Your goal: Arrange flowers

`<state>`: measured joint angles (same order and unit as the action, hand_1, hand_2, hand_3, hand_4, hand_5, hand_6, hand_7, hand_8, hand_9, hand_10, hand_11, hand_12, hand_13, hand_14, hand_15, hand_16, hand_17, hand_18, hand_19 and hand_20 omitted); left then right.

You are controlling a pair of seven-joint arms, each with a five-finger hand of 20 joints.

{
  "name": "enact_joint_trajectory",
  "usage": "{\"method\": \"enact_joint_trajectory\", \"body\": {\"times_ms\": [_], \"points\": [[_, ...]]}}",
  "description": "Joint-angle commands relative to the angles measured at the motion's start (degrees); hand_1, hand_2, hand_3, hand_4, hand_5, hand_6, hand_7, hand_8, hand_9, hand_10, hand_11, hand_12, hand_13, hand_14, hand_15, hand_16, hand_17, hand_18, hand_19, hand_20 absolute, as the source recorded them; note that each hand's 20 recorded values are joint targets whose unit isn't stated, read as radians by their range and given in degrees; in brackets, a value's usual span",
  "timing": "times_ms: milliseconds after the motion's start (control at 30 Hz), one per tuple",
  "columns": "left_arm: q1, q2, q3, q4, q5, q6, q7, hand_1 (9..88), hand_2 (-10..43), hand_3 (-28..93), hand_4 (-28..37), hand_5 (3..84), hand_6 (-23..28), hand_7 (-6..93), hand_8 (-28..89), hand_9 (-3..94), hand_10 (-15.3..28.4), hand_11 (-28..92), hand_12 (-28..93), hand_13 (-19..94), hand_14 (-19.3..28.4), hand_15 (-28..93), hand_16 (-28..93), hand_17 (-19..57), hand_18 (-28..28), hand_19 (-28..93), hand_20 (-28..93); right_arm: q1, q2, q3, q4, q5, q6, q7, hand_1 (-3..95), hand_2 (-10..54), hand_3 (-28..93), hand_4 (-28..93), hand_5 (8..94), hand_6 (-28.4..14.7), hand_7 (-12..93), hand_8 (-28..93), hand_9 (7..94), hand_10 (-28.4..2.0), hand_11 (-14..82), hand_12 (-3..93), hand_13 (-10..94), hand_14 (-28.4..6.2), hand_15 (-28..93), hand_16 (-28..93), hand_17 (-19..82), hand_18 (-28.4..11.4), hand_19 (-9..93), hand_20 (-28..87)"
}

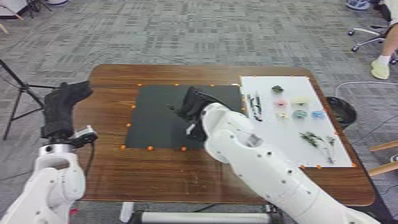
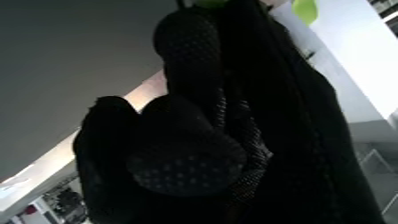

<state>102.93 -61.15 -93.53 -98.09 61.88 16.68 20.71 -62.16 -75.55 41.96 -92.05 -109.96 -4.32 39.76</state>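
Over the black mat (image 1: 155,122), my right hand (image 1: 195,106) points to the left, its fingers curled. A small dark tip juts out at its left side. In the right wrist view, the curled fingers of my right hand (image 2: 191,150) have a bit of green stem (image 2: 211,3) at their tips, mostly hidden by the glove. The white sheet (image 1: 266,135) bears small flower heads: dark green (image 1: 277,89), pink (image 1: 282,103), yellow (image 1: 299,101) and blue (image 1: 317,114). Leafy sprigs (image 1: 312,136) lie nearer on it. My left hand (image 1: 62,107) is nearly closed beside the table's left edge.
Slim dark tools (image 1: 255,107) lie along the white sheet's left side. Orange dots line both mats on the brown table (image 1: 115,170). A black bin (image 1: 341,111) stands past the right edge, and a tripod (image 1: 24,89) stands at the left.
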Motion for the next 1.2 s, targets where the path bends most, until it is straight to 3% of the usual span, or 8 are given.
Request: {"method": "enact_joint_trajectory", "body": {"times_ms": [33,233,500,733,1200], "points": [[-1.08,0.83,0.13,-0.42,-0.83,-0.59,-1.36,16.7,18.8,67,-28.3,59.2,2.1,16.8,-7,55.8,15.1,22,15,45,17.9,25,3,12.9,12.1,13,24,1.90,-1.07,-3.96,-1.75,8.57,2.91,1.72,61.5,-9.5,49,2,81.6,-3.8,24,27,91.7,-12.1,37.8,29.6,94,-0.9,62,25,71,-10.1,93,49],[-1.25,0.40,0.51,-0.52,-0.66,-1.33,-1.39,17.3,18.8,67,-28.3,59.1,2.3,16.7,-7,55.7,15.1,22,15,45,17.9,25,3,12.9,12.1,13,24,1.41,-0.70,-6.95,-2.68,13.97,5.87,2.15,62.4,-9.5,48,1,81.8,-4.1,24,25,92.2,-12.0,36.7,28.7,94,-1.4,61,26,71,-10.1,93,49],[-1.79,-0.28,1.89,-0.30,-1.16,-1.79,-1.53,17.4,18.7,67,-28.3,59.0,2.4,16.6,-7,55.6,15.0,22,15,45,18.0,25,3,12.8,12.2,13,24,1.02,-2.38,-4.11,0.14,20.49,13.88,4.76,63.4,-9.5,46,1,81.9,-4.5,24,24,93.6,-12.5,31.9,24.0,94,-1.8,59,25,71,-9.4,93,44],[-1.34,-0.47,1.92,-0.91,-1.34,-1.91,-1.61,17.9,18.5,67,-28.3,59.0,2.6,16.4,-7,55.3,15.2,22,15,45,18.0,25,3,12.8,12.1,13,24,1.06,-2.96,-3.89,0.99,25.17,18.47,6.61,64.1,-9.5,45,-2,81.9,-5.2,23,21,93.6,-12.9,27.1,20.7,94,-2.3,55,23,72,-7.7,88,40],[-1.45,-0.73,2.29,-1.20,-1.23,-2.59,-1.77,18.4,18.1,68,-28.3,58.9,2.9,16.2,-7,55.0,15.2,22,15,45,18.1,26,2,12.7,12.2,13,24,-0.16,-3.12,-4.69,-1.03,33.32,16.22,9.51,63.4,-7.4,45,-6,80.1,-4.7,18,16,91.8,-13.1,14.9,16.8,94,-3.1,50,22,72,-6.4,81,42]]}}
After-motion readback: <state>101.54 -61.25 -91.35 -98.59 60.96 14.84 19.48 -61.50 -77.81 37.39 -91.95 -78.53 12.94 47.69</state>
